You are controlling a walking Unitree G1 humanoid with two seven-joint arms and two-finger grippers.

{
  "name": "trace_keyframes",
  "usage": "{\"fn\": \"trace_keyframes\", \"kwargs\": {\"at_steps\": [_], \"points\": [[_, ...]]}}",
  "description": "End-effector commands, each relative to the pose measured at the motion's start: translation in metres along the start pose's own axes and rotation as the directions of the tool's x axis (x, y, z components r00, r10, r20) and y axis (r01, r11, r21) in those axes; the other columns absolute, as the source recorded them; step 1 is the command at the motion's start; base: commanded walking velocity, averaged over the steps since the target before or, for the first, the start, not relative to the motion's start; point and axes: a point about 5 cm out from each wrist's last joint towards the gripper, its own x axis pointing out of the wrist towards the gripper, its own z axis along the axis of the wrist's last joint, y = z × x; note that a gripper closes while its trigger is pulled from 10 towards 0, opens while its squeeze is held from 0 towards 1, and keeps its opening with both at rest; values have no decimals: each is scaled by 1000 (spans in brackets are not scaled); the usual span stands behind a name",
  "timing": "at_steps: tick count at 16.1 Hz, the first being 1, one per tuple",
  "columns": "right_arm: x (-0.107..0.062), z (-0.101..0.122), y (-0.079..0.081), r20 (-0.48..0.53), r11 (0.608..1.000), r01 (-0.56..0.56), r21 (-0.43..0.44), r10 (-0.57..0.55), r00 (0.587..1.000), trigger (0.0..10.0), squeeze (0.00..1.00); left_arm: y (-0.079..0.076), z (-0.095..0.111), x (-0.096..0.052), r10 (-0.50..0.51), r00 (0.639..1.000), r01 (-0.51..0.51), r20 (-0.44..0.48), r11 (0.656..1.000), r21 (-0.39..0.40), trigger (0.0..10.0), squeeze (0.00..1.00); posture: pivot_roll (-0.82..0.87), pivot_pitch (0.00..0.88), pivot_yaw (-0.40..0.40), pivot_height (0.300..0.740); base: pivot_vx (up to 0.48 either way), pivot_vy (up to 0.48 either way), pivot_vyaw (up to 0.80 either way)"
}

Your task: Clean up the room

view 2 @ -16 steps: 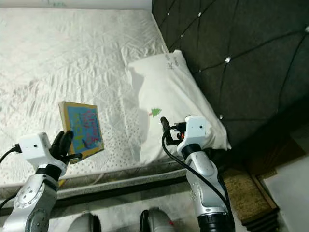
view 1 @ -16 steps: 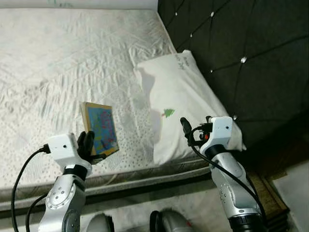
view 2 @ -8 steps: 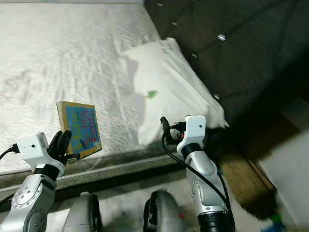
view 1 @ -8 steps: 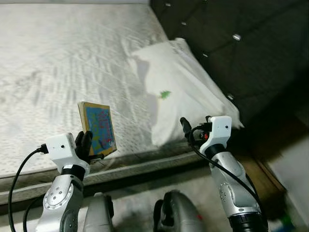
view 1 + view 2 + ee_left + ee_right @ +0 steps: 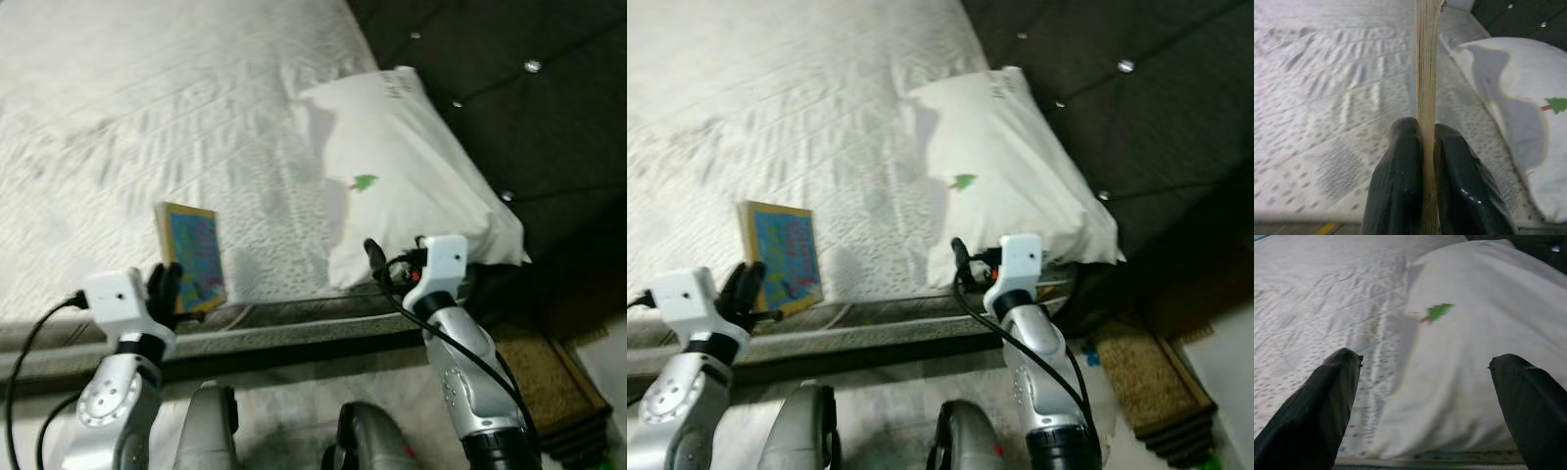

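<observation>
While the left end effector [image 5: 1422,176] pinches a book [image 5: 191,257] upright by its lower edge above the bed's [image 5: 147,117] near side, the right end effector [image 5: 1425,396] hangs spread wide, holding nothing. It faces a pillow [image 5: 411,166] by the headboard [image 5: 529,98].

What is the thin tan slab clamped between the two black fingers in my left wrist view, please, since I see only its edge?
Observer: It is a flat picture book with a blue, colourful cover, held upright by the left gripper above the near edge of the white quilted mattress.
Operator: Thank you. Could you tell me what the right gripper is doing?
Observer: The right gripper is open and holds nothing; it points at the white pillow with a small green tree print.
Operator: And what lies beyond that pillow?
Observer: A dark tufted headboard with shiny buttons stands right behind it.
</observation>
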Motion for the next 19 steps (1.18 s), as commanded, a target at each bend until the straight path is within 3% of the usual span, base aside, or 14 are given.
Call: {"fn": "trace_keyframes", "kwargs": {"at_steps": [1,15,19], "points": [[-5,-4,-11,-14,999,42,-7,-42,999,10000,0,-11,5,1,-46,998,46,34,999,-16,10000,0,-17,232,-99,639,307,0,0],[-2,-4,-12,-2,999,40,-9,-40,999,10000,0,-13,4,5,-47,998,48,34,998,-28,10000,0,-18,227,-98,639,301,0,0],[-1,-4,-10,4,1000,27,-6,-27,1000,10000,0,-12,3,6,-29,999,29,35,999,-19,10000,0,-19,224,-98,629,0,0,0]]}}
